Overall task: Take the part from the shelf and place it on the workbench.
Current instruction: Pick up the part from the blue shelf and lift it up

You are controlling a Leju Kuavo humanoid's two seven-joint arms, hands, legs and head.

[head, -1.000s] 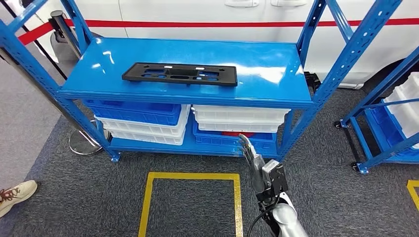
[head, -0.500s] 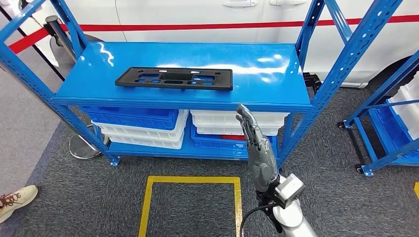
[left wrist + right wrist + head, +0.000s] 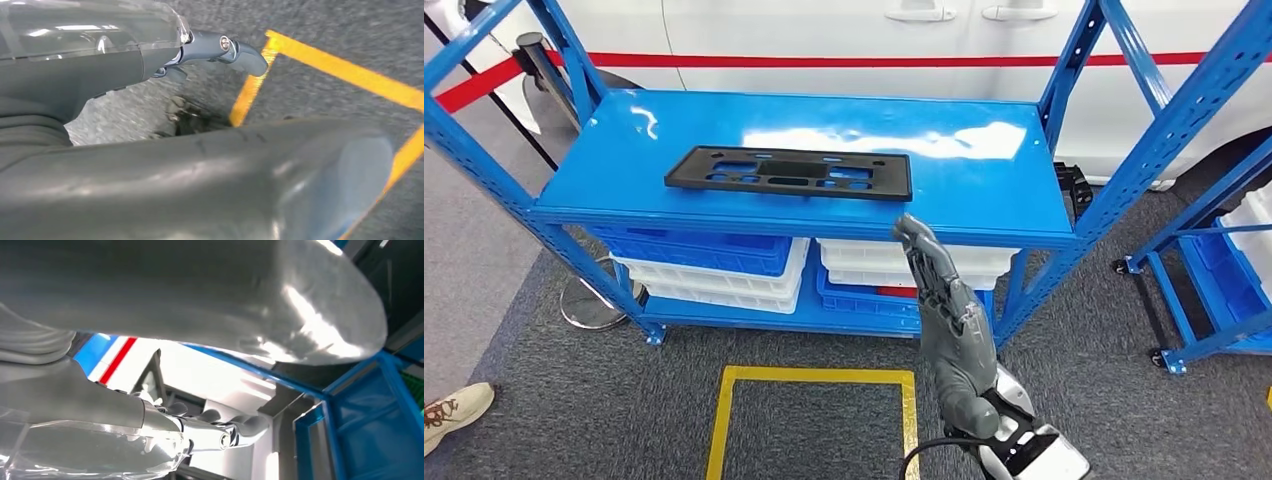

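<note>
Head view shows the right hand [image 3: 951,325] risen since a second ago, fingers extended and holding nothing; just beyond its fingertips, up-left, the part [image 3: 789,172] lies flat on the shelf [image 3: 984,180]; reach is closing, grasp pending.

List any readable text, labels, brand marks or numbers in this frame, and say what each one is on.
None can be read.
The black part on the blue shelf has cut-outs but no lettering that shows.
The white vehicle behind carries a plain red stripe, no words.
The blue and white bins show no labels.
The yellow floor marking is a bare outline.
The right hand bears no visible marking.
</note>
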